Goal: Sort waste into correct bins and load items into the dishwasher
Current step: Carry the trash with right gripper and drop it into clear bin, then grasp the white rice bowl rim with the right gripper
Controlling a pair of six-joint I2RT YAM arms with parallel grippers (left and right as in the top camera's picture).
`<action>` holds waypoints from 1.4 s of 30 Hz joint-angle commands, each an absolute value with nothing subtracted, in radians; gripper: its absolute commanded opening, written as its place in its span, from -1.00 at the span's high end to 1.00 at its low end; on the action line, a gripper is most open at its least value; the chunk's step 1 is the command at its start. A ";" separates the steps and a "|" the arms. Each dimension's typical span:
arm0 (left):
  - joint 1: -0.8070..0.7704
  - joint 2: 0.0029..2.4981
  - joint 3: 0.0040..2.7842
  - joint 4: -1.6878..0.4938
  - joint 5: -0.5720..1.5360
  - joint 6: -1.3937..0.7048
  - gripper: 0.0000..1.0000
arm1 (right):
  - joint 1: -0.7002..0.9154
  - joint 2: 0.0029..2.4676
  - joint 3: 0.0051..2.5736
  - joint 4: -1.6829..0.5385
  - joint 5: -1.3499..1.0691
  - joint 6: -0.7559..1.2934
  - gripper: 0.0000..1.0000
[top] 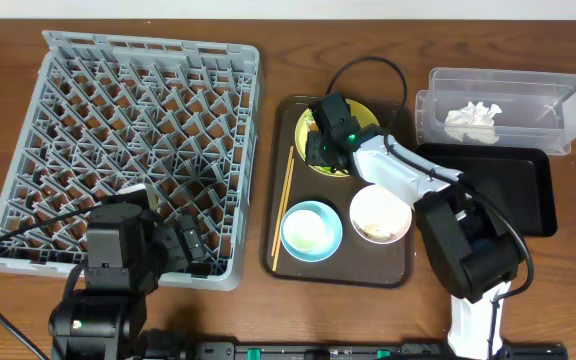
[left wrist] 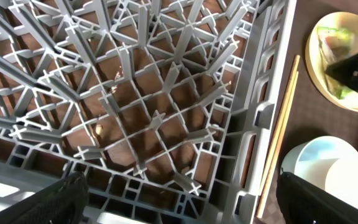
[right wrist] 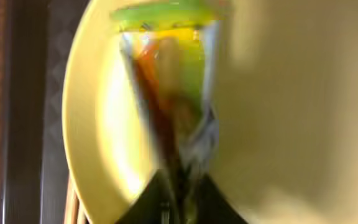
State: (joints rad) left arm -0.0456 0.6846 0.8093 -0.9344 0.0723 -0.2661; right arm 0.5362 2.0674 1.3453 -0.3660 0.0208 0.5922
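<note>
The right gripper [right wrist: 179, 202] stood narrow, its fingertips pinched on the lower end of the crumpled green-orange wrapper [right wrist: 173, 93]. The wrapper fanned out from them over the yellow plate [right wrist: 89, 124]. That plate lay at the far end of the brown tray [top: 348, 267], beside the chopsticks [top: 283, 205]. The left gripper [left wrist: 185, 196] hung wide and empty over the near right corner of the grey dish rack [top: 138, 130].

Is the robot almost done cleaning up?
Not nearly. Some white paper already lies in the clear tub. The right gripper is pinching the wrapper over the yellow plate. The dish rack is empty; plate, blue bowl, white bowl, chopsticks and food scraps wait.
</note>
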 commanded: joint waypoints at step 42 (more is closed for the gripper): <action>-0.040 0.685 0.828 -0.938 0.071 -0.271 -0.93 | 0.044 1.464 1.341 -0.948 -0.317 0.041 -0.56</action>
